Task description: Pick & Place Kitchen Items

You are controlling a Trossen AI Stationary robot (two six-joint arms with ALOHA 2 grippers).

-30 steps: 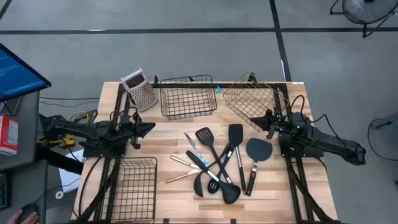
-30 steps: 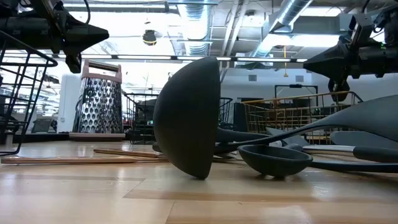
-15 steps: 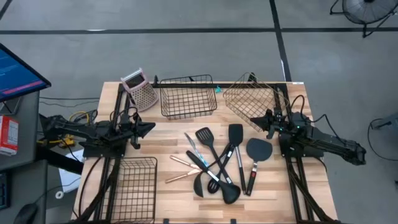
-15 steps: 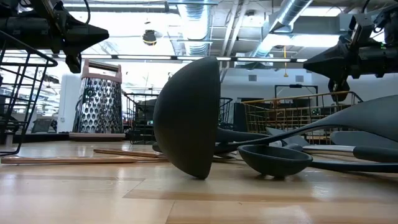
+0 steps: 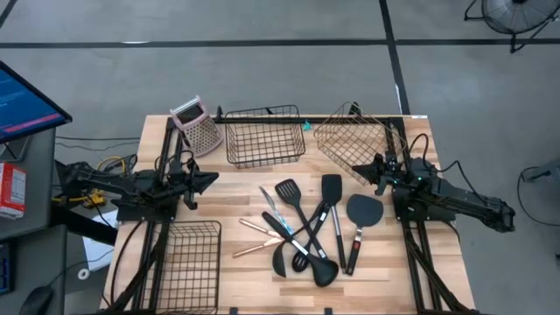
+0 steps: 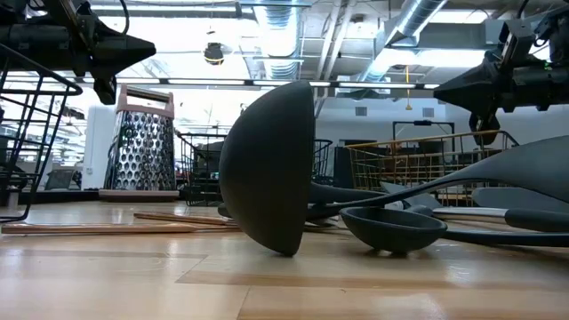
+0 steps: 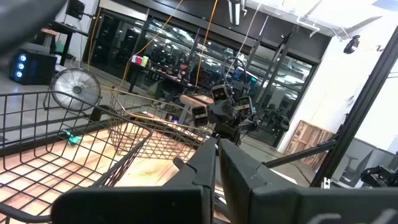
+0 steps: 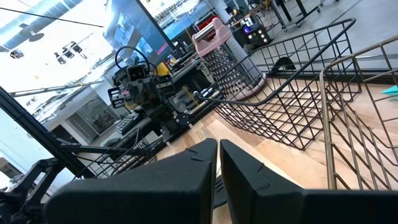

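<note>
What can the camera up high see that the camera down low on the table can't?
Only the high view shows the floor and the blue screen. Only the low view shows the ceiling pipes and the room behind. Both show the utensil pile, the grater and the copper basket, and the left gripper and right gripper with jaws shut, above the table.

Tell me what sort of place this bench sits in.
Probably a robotics lab or workshop, not a kitchen: bare ceiling ducts overhead, a monitor beside the table, a floor fan on grey flooring, and both grippers, left and right, waiting over it.
</note>
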